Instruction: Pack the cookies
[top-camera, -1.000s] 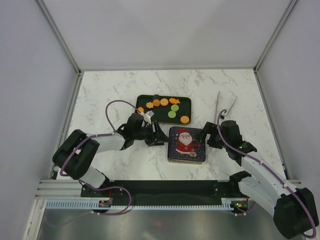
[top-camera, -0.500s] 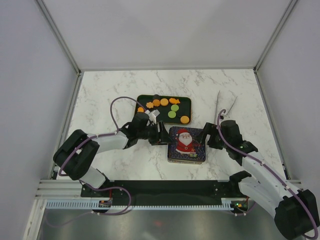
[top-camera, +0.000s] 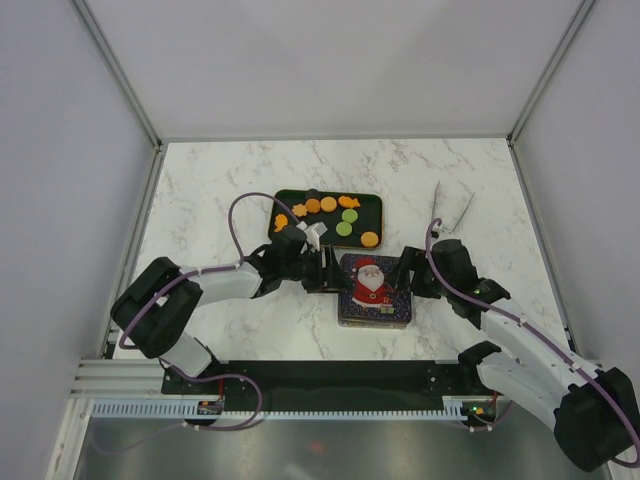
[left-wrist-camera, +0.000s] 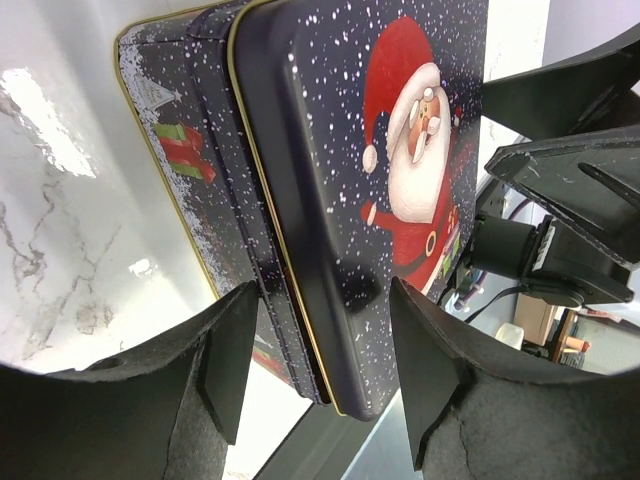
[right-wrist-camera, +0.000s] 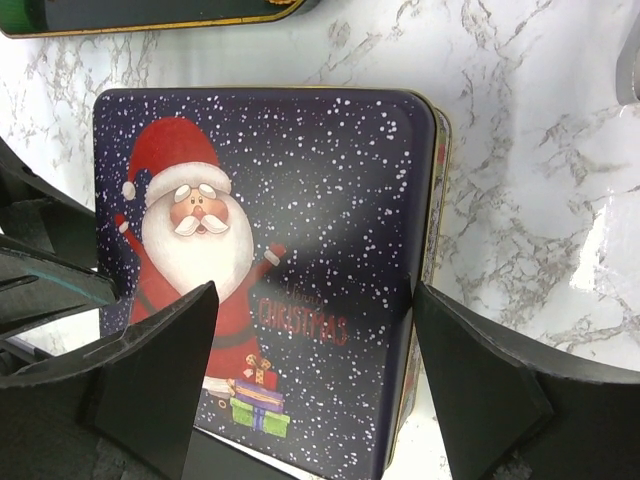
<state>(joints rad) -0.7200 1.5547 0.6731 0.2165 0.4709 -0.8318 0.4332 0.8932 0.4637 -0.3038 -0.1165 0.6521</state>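
The cookies (top-camera: 328, 205) lie on a dark green tray (top-camera: 376, 201) at mid-table: orange rounds, two green ones and small orange shapes. In front of it stands a dark blue Santa tin (top-camera: 374, 290) with its lid on (right-wrist-camera: 330, 230). My left gripper (top-camera: 326, 272) is at the tin's left side, open, its fingers (left-wrist-camera: 232, 355) straddling the lid's edge (left-wrist-camera: 300, 290), the outer one touching the tin's side. My right gripper (top-camera: 407, 273) is open over the tin's right part, one finger (right-wrist-camera: 478, 385) at the lid's right edge, the other above the Santa picture.
A pair of metal tongs lies at the back right of the marble table (top-camera: 220, 180). Grey walls close in the left, right and back. The tray's near rim (right-wrist-camera: 150, 18) runs just behind the tin.
My left gripper has slid right from beside the tray's front corner up to the tin's left side. My right gripper has edged a little left over the tin.
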